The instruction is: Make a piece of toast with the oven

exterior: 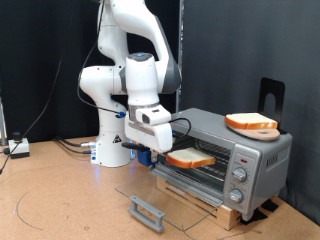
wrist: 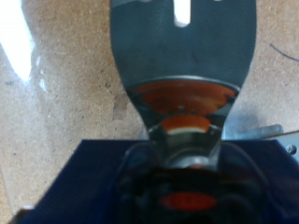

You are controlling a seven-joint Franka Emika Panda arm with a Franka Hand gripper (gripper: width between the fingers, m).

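The oven point(exterior: 255, 150) stands at the exterior view's right with its glass door point(exterior: 175, 193) folded down and its grey handle point(exterior: 147, 212) in front. My gripper point(exterior: 160, 143) is just outside the oven's mouth, at its left end. It is shut on the handle of a spatula; the piece of toast point(exterior: 190, 157) lies flat at the opening, just above the wire rack point(exterior: 200, 173). In the blurred wrist view, orange-brown shows on the metal of the spatula.
A second orange-crusted slice on a round tan board point(exterior: 250, 124) lies on the oven's top. The knobs point(exterior: 239, 173) are on the right panel. A dark blue thing point(exterior: 146, 155) sits under my hand. The robot base point(exterior: 110, 145) and cables point(exterior: 15, 148) are at the left.
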